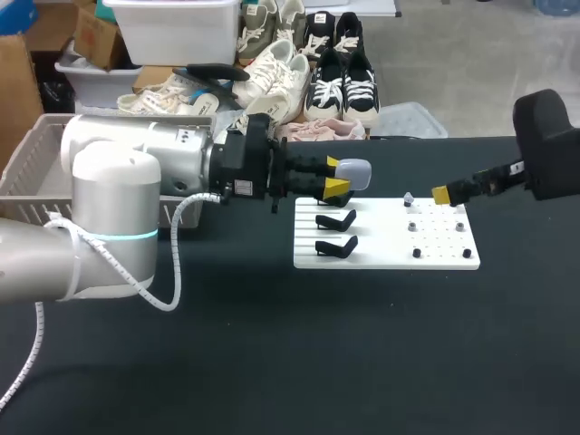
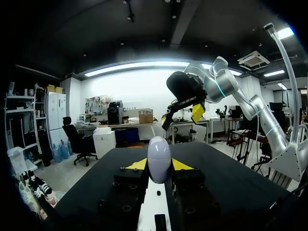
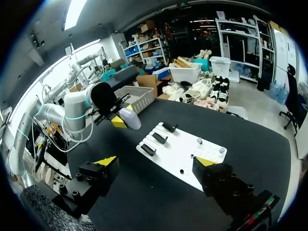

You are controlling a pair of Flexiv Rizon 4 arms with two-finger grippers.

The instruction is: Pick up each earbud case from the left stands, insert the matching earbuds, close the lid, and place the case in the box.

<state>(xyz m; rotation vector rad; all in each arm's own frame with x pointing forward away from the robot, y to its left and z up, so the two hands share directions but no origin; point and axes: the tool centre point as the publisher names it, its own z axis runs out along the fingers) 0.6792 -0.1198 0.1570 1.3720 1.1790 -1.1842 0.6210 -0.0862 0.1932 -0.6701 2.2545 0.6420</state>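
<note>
The left jaws are clenched on the pale earbud case (image 1: 355, 171), holding it in the air clear of the black stands (image 1: 335, 232), probably to present it for loading. The right jaws, spread wide, hover near the earbuds (image 1: 410, 199) on the white board (image 1: 385, 256), likely to fetch one.

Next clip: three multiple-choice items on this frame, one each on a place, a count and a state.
1. Where is the case? A on the board; B in the left gripper; C in the right gripper.
2. How many black stands on the board? A one; B three; C five.
3. The right gripper is: A open; B shut, empty; C shut on the case.
Answers: 1 B, both yellow tips clamp it. 2 B, the right wrist view shows three. 3 A, fingers apart, nothing between.
</note>
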